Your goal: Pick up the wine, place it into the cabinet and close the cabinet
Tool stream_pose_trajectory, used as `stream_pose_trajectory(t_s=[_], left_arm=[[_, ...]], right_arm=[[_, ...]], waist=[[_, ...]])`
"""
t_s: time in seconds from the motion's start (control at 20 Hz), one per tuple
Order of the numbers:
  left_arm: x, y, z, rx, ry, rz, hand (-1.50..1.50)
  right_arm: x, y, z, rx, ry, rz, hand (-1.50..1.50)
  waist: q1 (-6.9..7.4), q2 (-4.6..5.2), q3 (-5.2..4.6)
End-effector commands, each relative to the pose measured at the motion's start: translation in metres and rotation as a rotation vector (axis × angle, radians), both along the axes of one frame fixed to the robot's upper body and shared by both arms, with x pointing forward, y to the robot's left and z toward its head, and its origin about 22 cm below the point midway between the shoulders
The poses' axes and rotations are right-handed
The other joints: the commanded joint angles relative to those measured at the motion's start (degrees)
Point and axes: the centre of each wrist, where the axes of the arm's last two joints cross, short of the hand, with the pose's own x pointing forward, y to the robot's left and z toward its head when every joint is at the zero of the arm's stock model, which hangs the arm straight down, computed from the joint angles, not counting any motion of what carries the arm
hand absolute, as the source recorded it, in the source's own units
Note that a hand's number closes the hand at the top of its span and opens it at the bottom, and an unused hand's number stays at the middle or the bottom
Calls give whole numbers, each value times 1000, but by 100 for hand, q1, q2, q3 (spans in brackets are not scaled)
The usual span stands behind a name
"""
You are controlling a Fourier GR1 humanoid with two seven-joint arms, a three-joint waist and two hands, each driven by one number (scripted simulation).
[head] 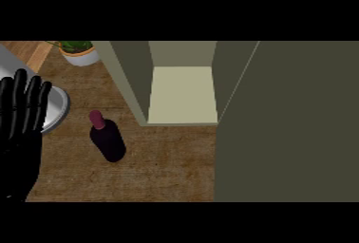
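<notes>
While the dark glass wine bottle (107,141) with its maroon cap stands untouched on the brown wooden counter (168,171), just left of the open olive cabinet (181,95), the step is reaching: approach its body squarely, without tipping it. The black left hand (22,107) rests open at the left edge, holding nothing.

The left hand (22,107) stands at the left edge of the frame, open, its black fingers straight and pointing up, the palm facing the view.
</notes>
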Motion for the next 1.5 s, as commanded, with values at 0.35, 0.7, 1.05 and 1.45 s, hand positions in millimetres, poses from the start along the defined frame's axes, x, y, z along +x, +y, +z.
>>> stream_pose_trajectory(t_s=[0.35, 0.7, 1.05, 1.45], left_arm=[[46, -68, -30, 27, 401, -634, -150], [38, -94, 40, 23, 498, -738, -150], [5, -106, 66, 26, 502, -753, -150], [-23, -97, 95, 3, 544, -752, -150]], right_arm=[[-23, 32, -5, -3, 140, 342, -150], [-76, 26, 18, 23, 196, 354, -150], [-101, 22, 56, 8, 201, 345, -150], [-131, 23, 70, 32, 210, 351, -150]], waist=[[-291, 203, 131], [29, 105, 136], [96, 123, 131], [73, 104, 130]])
